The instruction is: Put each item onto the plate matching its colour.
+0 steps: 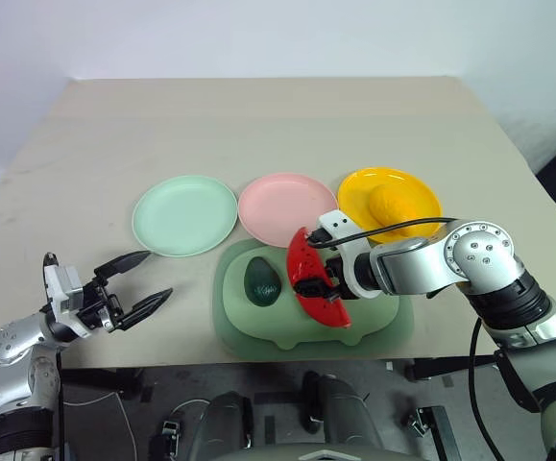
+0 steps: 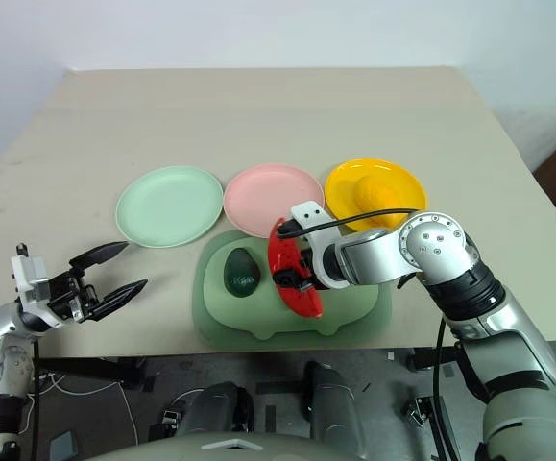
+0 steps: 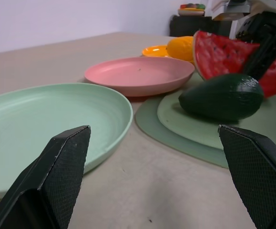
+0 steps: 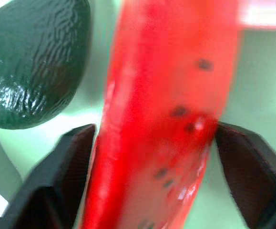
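A red watermelon wedge [image 1: 306, 254] stands on edge on the sage-green board [image 1: 258, 336]. My right gripper [image 1: 314, 280] is closing around it, one black finger [image 4: 71, 167] beside each flat side. Just left of the wedge, a dark green avocado [image 1: 262, 282] lies on the same board. The yellow-orange mango [image 1: 390, 204] rests on the yellow plate [image 1: 354, 182]. The pink plate [image 1: 282, 206] and the mint green plate [image 1: 183, 214] hold nothing. My left gripper [image 1: 158, 273] hovers open near the table's front left edge, pointing toward the plates.
The three plates stand in a row across the middle of the beige table [image 1: 258, 115], with the board in front of them at the table's near edge. Behind the plates lies bare tabletop.
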Controlling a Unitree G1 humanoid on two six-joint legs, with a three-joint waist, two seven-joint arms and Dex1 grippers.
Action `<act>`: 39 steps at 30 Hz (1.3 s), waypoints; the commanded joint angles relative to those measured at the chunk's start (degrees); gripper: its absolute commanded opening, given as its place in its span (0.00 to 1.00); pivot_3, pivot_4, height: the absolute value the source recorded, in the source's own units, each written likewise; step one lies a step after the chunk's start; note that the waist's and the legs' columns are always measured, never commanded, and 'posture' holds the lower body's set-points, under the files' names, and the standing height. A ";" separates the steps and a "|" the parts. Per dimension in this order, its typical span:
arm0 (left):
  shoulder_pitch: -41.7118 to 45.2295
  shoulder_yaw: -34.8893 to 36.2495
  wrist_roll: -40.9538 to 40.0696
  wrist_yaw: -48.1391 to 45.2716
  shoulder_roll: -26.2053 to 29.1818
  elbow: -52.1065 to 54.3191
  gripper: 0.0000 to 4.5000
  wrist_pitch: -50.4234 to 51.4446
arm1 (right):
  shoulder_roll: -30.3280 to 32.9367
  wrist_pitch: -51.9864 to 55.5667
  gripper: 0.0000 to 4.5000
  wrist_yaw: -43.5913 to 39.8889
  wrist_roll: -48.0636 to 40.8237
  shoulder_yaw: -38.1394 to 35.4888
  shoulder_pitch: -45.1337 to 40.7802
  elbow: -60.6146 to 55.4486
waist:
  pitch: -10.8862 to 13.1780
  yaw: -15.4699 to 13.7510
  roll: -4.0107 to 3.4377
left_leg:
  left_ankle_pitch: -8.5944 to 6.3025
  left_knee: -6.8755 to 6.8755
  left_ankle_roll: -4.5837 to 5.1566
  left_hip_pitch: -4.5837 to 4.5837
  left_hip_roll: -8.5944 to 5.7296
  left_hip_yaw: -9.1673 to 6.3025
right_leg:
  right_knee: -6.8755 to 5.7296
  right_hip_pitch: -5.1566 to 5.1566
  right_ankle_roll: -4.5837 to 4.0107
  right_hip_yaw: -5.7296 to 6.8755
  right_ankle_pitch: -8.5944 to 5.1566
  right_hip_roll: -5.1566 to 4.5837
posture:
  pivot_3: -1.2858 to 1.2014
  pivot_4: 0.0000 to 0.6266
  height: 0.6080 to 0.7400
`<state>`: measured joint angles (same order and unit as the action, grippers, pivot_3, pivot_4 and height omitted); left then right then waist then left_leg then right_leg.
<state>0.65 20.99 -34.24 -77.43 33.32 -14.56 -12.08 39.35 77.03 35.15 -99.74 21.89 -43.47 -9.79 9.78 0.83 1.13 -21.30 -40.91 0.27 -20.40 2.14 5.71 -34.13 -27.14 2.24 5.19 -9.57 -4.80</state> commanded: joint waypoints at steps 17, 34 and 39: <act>3.40 -0.64 0.35 0.24 0.82 -0.23 1.00 -0.10 | 0.75 5.92 0.68 -25.00 11.18 -10.48 -16.93 14.53 | 0.00 0.03 -0.02 | -0.03 0.01 0.05 -0.14 0.01 0.05 | 0.03 -0.16 -0.01 0.01 0.00 0.02 | 0.52 0.24 0.95; 3.78 -1.40 0.20 1.32 1.06 1.74 1.00 0.91 | -18.18 -10.68 0.68 -48.22 56.32 -7.64 -25.49 39.48 | 0.02 0.22 -0.05 | -0.02 0.10 0.04 -0.25 0.03 0.12 | 0.01 -0.27 0.00 0.02 0.01 0.06 | 0.52 0.24 0.95; 3.50 -1.24 0.21 1.47 1.04 1.92 1.00 1.08 | -20.89 -13.20 0.76 -52.80 64.81 -7.01 -25.79 43.04 | 0.04 0.27 -0.08 | -0.02 0.10 0.04 -0.26 0.02 0.12 | 0.00 -0.28 0.00 0.03 0.01 0.06 | 0.52 0.24 0.95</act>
<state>4.51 19.03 -33.75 -76.00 33.59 -14.50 -10.60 18.87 65.37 -16.03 -37.21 15.48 -66.84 33.32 9.82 1.10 1.04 -21.32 -40.82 0.31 -20.67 2.16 5.83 -34.13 -27.41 2.24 5.23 -9.56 -4.74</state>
